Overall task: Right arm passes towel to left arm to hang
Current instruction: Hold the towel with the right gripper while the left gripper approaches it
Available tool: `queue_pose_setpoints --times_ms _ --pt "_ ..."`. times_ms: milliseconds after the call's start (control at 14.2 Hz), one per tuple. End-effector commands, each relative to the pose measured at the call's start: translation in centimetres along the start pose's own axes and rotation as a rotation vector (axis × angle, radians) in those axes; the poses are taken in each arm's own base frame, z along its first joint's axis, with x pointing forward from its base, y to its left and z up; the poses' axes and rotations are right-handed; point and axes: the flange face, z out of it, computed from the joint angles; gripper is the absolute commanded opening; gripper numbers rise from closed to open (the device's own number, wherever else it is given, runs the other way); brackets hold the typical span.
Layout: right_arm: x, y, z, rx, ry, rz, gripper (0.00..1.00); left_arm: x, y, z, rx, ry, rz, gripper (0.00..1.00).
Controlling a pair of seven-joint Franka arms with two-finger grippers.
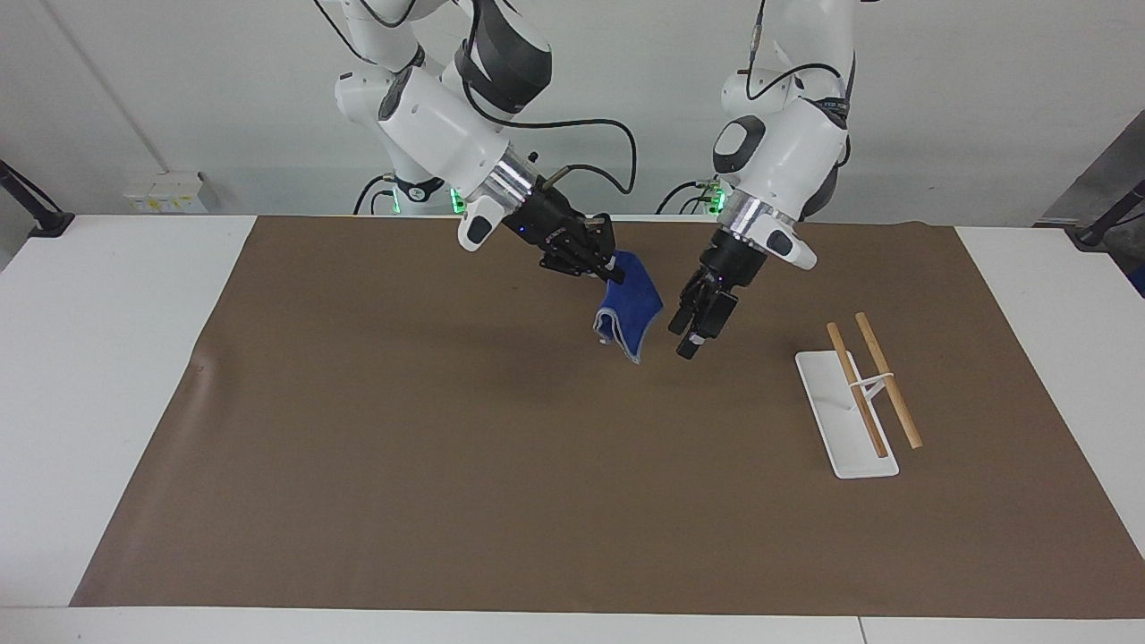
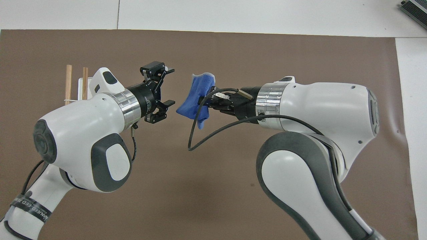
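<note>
2 white jointed arms, dark grey joint covers, silver wrist rings. Right arm [image 1: 438, 125]: loose black cable. Left arm [image 2: 83, 140]: black lettered band near base. Green lights at bases.

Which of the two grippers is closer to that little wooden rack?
Left. The left gripper hangs open between the towel and the rack; the right gripper, holding the towel, is farther off.

right gripper [image 1: 610, 266] holds towel [image 1: 629, 315]

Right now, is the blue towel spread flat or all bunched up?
Bunched up. The towel hangs crumpled from the shut right gripper, over the brown mat, not lying on it.
</note>
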Motion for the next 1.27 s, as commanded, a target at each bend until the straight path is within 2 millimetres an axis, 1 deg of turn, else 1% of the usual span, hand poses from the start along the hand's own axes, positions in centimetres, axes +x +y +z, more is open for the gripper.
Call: queue_pose_setpoints --times_ms 0,71,141,353,494,564,635,776,917,988,1058,1199 --pt "0.1 -0.4 -0.1 0.027 -0.005 0.031 0.0 -0.8 0.1 -0.2 -0.003 -0.017 -0.069 1.0" --pt "0.1 -0.4 -0.1 0.026 -0.005 0.042 0.0 -1.5 -0.2 0.0 0.006 -0.025 -0.076 1.0" --pt "0.1 -0.4 -0.1 0.027 -0.004 0.047 0.0 -1.7 -0.4 0.0 0.019 -0.029 -0.078 1.0" --pt "0.1 -0.4 -0.1 0.027 -0.004 0.048 0.0 -1.8 -1.0 0.1 0.088 -0.041 -0.067 1.0" --pt "0.1 -0.4 -0.1 0.027 -0.004 0.048 0.0 -1.3 -1.3 0.1 0.138 -0.051 0.003 1.0" --pt "0.1 -0.4 -0.1 0.027 -0.004 0.048 0.0 -0.8 -1.4 0.0 0.163 -0.056 0.04 1.0" --pt "0.1 -0.4 -0.1 0.026 -0.005 0.048 0.0 -0.5 -1.4 0.0 0.184 -0.061 0.045 1.0" --pt "0.1 -0.4 -0.1 0.026 -0.005 0.047 0.0 -1.2 -1.5 -0.2 0.188 -0.068 0.045 1.0" --pt "0.1 -0.5 -0.3 0.027 -0.004 0.046 0.0 -1.8 -1.4 -0.7 0.18 -0.072 0.016 1.0" --pt "0.1 -0.5 -0.3 0.027 -0.006 0.046 0.0 -2.0 -1.1 -1.0 0.173 -0.072 -0.021 1.0" --pt "0.1 -0.5 -0.5 0.027 -0.004 0.047 0.0 -2.5 -0.5 -1.8 0.156 -0.074 -0.05 1.0" --pt "0.2 -0.5 -0.6 0.027 -0.003 0.046 0.0 -3.0 0.0 -2.4 0.143 -0.078 -0.082 1.0"
